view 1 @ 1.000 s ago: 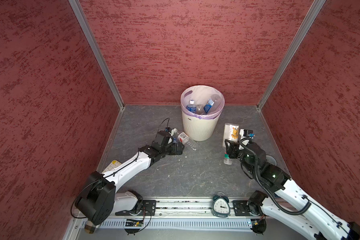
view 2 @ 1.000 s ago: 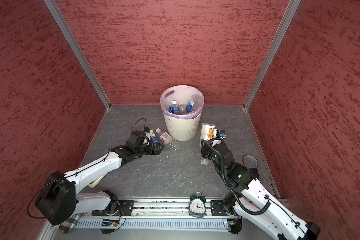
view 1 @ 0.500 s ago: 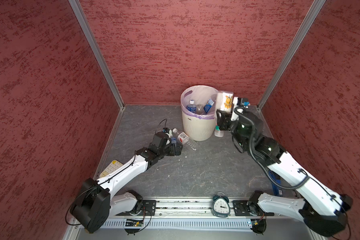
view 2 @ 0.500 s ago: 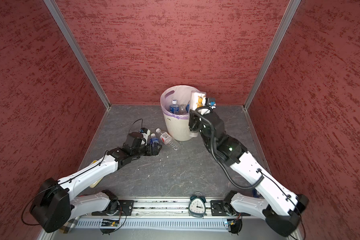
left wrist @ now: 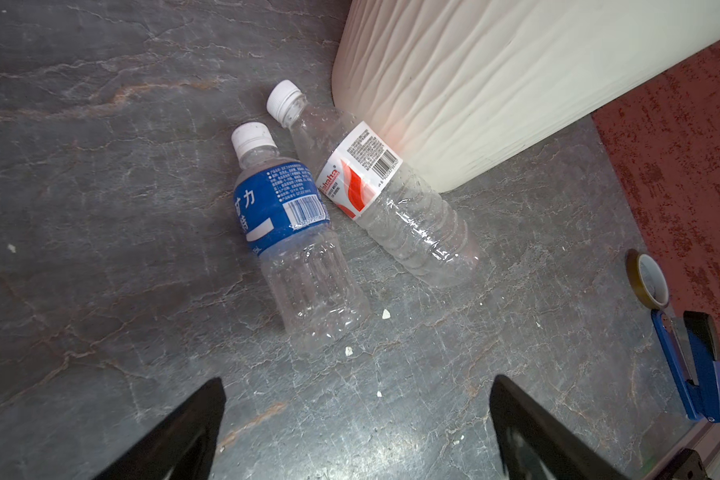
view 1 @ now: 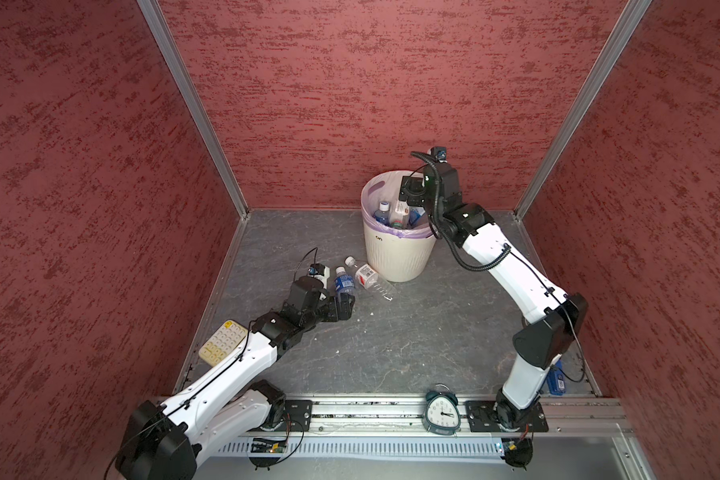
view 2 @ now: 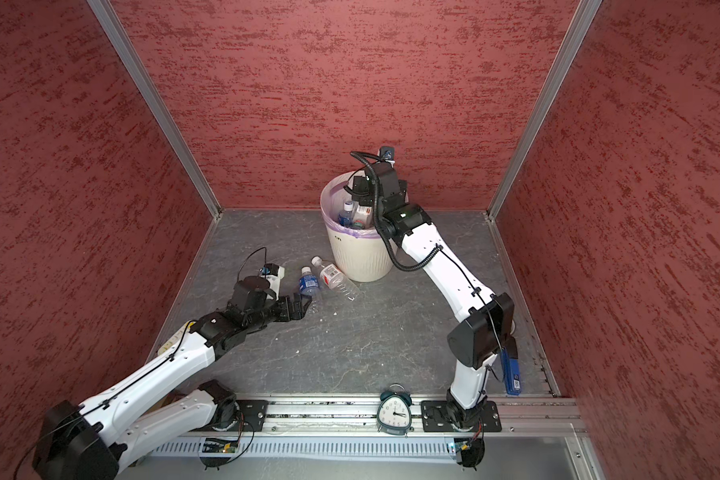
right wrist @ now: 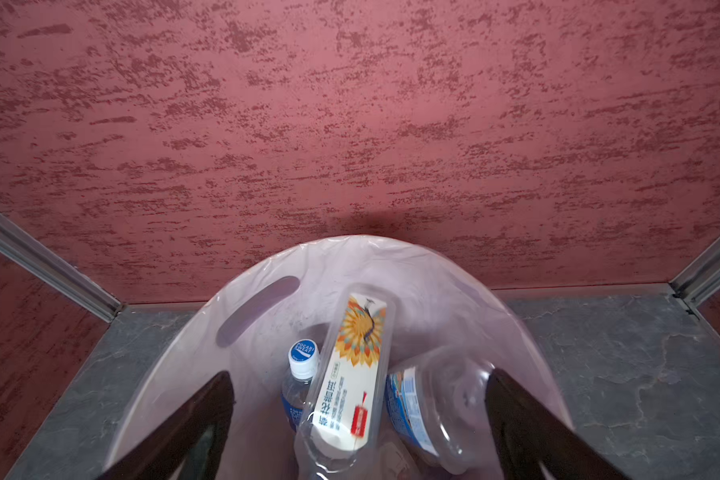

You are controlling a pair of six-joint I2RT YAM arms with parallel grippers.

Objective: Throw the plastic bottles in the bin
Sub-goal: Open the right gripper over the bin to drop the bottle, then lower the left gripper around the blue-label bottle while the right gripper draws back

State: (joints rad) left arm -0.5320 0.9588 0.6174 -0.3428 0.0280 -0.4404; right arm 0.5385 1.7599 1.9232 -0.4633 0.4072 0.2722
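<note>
**Cream bin (view 1: 395, 253) with bottles inside, two more lying on the grey table (view 1: 391, 345)**

At the far left of both top views, a cream keypad with rows of pale buttons (view 1: 223, 343) lies by the left wall, partly under the left arm. Right of it, the left claw (left wrist: 358, 384) hangs low over the table, its black fingers spread wide with nothing between them. Just ahead of its tips lies a small clear plastic bottle with a blue label and white cap (left wrist: 285, 220), on its side. Just beside that lies a longer clear plastic bottle with a red-and-white label and white cap (left wrist: 375, 187), also on its side and close against the foot of the bin.

The bin is a round, ribbed wastebasket with a pale lilac liner over its rim. It stands at upper centre near the back wall. The right claw (right wrist: 360, 376) hangs over its mouth, fingers apart and gripping nothing. Between them, clear of both, a clear bottle with a white-and-orange flower label (right wrist: 354, 340) lies tilted on the bottles already inside. Among those are a blue-capped bottle (right wrist: 302, 365) and a clear bottle with a pale blue label (right wrist: 425, 407).

Further right, at lower centre, a teal alarm clock (view 1: 442, 411) stands on the front rail. A blue stapler (view 1: 555, 380) lies at lower right behind the right arm, with a roll of tape (left wrist: 649, 280) near it.
</note>
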